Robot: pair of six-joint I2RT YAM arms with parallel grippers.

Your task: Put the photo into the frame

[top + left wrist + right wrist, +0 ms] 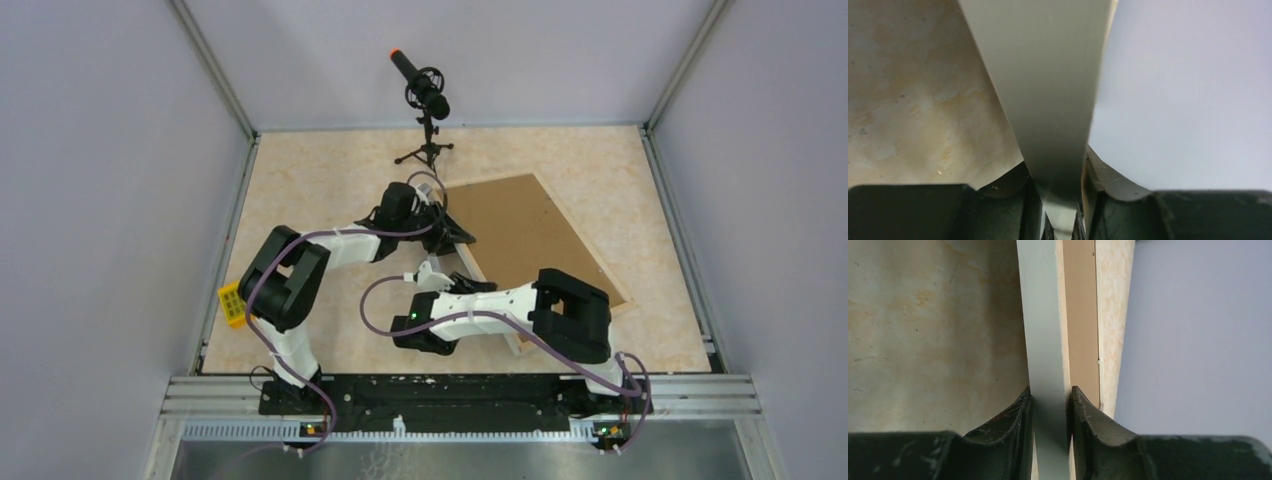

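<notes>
On the worktop (330, 180), right of centre, the frame (467, 257) lies askew to the walls with its rear side up. That side is a brown board (535, 235) set inside a narrow pale border.

Top external view only:
- It shows most of the outline of the frame, with both arms reaching to its left long edge.
- The left claw (447, 237) is at the far end of that edge and the right claw (432, 275) is nearer the bases.
- A microphone on a tripod (422, 88) stands at the back.
- A small yellow object (232, 303) sits at the left rim.
- Finger spacing cannot be read from this view.

Wrist views only (grip detail):
- The left claw (1058, 175) is closed down to a narrow gap and pinches the frame (1048, 90). The frame shows here as a smooth grey-white band widening away from the fingers, with both fingers in contact with it.
- The right claw (1050, 395) is likewise nearly pressed together and pinches the pale border (1043, 325), one scuffed dark finger on each face.
- The brown board (1082, 315) runs just beside the border on the right, touching it. A sliver of worktop and the grey wall (1198, 340) lie beyond.

The gripped edge is raised off the worktop.
</notes>
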